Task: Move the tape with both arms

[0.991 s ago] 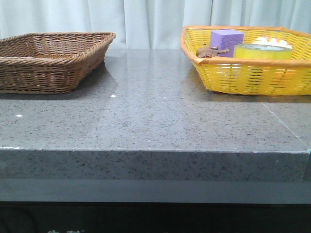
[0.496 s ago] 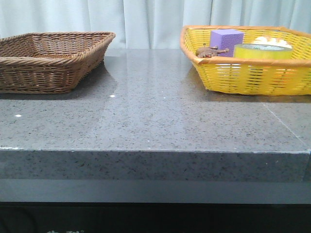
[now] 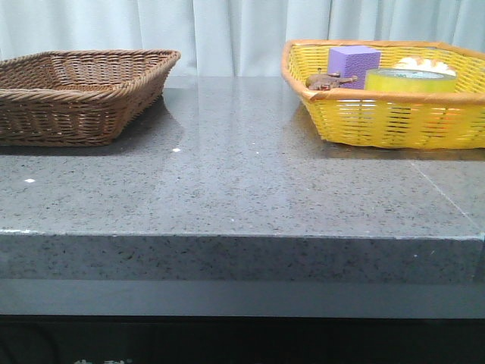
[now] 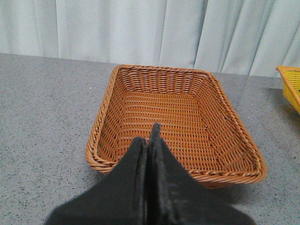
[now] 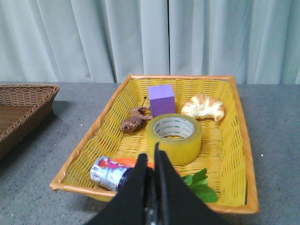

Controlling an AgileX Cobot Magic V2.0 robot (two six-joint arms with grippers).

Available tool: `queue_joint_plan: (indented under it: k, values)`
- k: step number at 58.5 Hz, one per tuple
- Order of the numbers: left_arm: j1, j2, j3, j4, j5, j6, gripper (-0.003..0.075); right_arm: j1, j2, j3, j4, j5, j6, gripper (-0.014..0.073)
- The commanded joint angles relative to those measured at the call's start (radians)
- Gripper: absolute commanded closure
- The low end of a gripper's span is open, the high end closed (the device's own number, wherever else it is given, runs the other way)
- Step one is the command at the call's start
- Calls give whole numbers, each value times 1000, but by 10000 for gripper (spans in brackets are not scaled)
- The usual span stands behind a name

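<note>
The tape [image 5: 174,137], a wide yellow roll with a white core and green lettering, lies flat in the middle of the yellow basket [image 5: 243,140]. In the front view the tape [image 3: 410,80] shows just above the basket's rim at the right. My right gripper [image 5: 151,152] is shut and empty, hanging over the basket's near edge, short of the tape. My left gripper [image 4: 148,135] is shut and empty, over the near rim of the brown wicker basket [image 4: 107,112]. Neither gripper shows in the front view.
The yellow basket also holds a purple block [image 5: 161,99], a croissant [image 5: 203,106], a small brown figure [image 5: 133,121], a lying can [image 5: 110,173], an orange item and green leaves [image 5: 200,185]. The brown basket [image 3: 76,95] stands empty at the left of the grey stone table [image 3: 242,182].
</note>
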Motion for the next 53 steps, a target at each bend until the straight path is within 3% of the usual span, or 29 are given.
queue_joint_plan:
  k: [1,5,14,18,22,37,53]
  values:
    - [-4,7,-37,-1,-86,-5,686,-4,18,-37,12,-65,-3,598]
    - [-4,7,-37,-1,-86,-5,594,-4,18,-37,12,-65,-3,466]
    - [-4,7,-37,-1,-83,-5,248,-4,22,-37,12,-64,-3,63]
    - [-4,7,-37,-1,-83,-5,140,-4,26,-37,12,-64,-3,-27]
    - [-4,7,-37,-1,-83,-5,101,-4,26,-37,12,-64,-3,-49]
    - [-4,7,-35,-1,-82,-5,101,-6,60,-54,13,-103,-1,-48]
    - [-4,7,-35,-1,-82,-5,101,-80,439,-350,14,65,79,-48]
